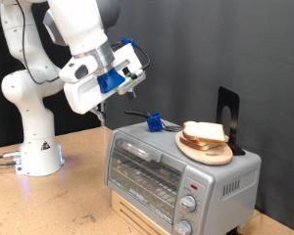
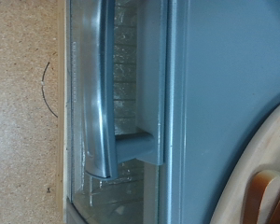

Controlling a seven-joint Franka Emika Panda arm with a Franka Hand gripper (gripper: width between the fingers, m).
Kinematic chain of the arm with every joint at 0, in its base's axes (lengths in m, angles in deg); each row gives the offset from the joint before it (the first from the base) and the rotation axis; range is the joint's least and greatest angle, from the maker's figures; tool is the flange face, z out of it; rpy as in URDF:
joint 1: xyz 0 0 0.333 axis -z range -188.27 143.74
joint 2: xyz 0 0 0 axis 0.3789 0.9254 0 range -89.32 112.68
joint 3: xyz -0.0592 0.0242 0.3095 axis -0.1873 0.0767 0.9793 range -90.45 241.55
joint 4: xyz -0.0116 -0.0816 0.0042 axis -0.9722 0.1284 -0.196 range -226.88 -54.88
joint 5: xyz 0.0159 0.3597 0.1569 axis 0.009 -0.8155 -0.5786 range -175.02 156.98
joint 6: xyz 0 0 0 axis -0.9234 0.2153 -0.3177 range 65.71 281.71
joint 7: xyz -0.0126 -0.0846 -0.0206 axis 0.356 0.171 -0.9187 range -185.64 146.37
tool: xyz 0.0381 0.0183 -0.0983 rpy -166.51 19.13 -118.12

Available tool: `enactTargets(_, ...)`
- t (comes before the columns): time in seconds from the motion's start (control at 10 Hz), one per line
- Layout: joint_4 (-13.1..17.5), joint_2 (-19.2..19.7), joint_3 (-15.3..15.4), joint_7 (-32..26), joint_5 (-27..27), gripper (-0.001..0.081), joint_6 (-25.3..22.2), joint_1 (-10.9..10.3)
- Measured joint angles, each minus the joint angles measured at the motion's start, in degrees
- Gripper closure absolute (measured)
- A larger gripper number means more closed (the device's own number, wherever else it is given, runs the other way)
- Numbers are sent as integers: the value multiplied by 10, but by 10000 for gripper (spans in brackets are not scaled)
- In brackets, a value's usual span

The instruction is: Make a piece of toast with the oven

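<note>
- While the silver oven (image 1: 176, 174) sits low and right of the middle in the exterior view, its glass door (image 1: 145, 173) is shut.
- A wire rack shows through the glass.
- Two round knobs (image 1: 189, 206) sit on the right side of the oven's front, with a small red mark above them.
- On top of the oven is a round wooden plate (image 1: 205, 149) with a stack of bread slices (image 1: 204, 133) on it.
- I cannot pick out one lone piece of toast anywhere.
- A blue thing (image 1: 154, 121) and a black stand (image 1: 228, 116) are also on top.
- The white arm hangs over the oven's left end, and its hand (image 1: 101, 119) points down, near the oven's top left corner.
- The hand is wide open, and nothing shows between its fingers.
- In the wrist view, the oven door handle (image 2: 105, 84) is very close, with the speckled worktop (image 2: 23, 103) beside it.
</note>
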Motion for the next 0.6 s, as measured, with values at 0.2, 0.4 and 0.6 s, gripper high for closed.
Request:
enactTargets(0.2, -20, 2, 5, 8, 4, -2, 20, 0)
enactTargets(0.4, -42, 16, 15, 11, 10, -2, 40, -1)
enactTargets(0.6, -67, 25, 27, 11, 10, -2, 71, -2)
